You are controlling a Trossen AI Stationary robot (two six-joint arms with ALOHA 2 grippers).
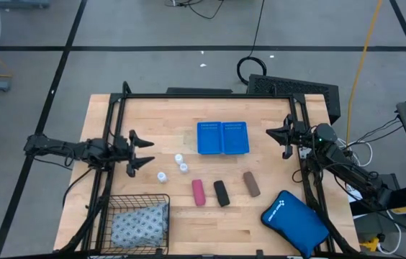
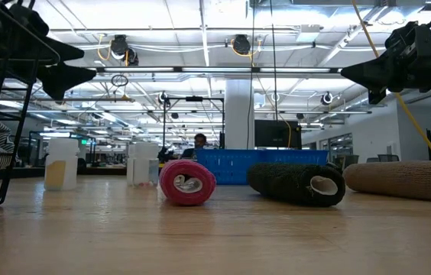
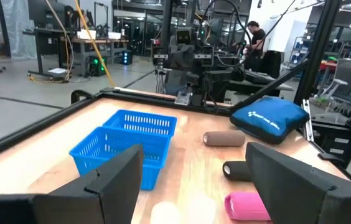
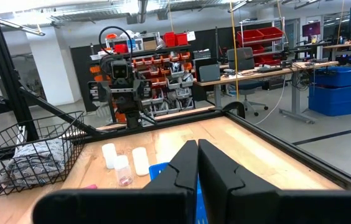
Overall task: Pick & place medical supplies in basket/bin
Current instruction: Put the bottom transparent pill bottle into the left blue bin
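Left gripper (image 1: pixel 145 152) held above the wooden table (image 1: pixel 275 216) at its left side, fingers spread wide, nothing between them; aimed toward the three vials. Right gripper (image 1: pixel 281 137) held above the right side of table, just right of the blue tray; fingers pressed together, holding nothing.

Grey-blue dotted soft pack (image 1: pixel 140 224) lying inside the black wire-mesh basket (image 1: pixel 106 213), at the table's front-left corner. Seen through the mesh from the right wrist view as well.

Three white vials (image 1: pixel 174 166) upright on bare table, just right of the left gripper, close together but apart from each other; between basket and tray.

Bright-blue plastic tray (image 1: pixel 222 137) with two perforated compartments, near table centre toward the back edge. Both compartments appear to hold nothing.

Three rolls lying on their sides in a row in front of the tray, apart from each other: pink roll (image 1: pixel 199 192) on the left, black roll (image 1: pixel 221 193) in the middle, brown roll (image 1: pixel 251 184) on the right. None in either container.

Large blue zip pouch (image 1: pixel 294 223) with white logo at front-right corner, slightly overhanging the table edge.

Person (image 3: pixel 254 37) visible in the room beyond the table.
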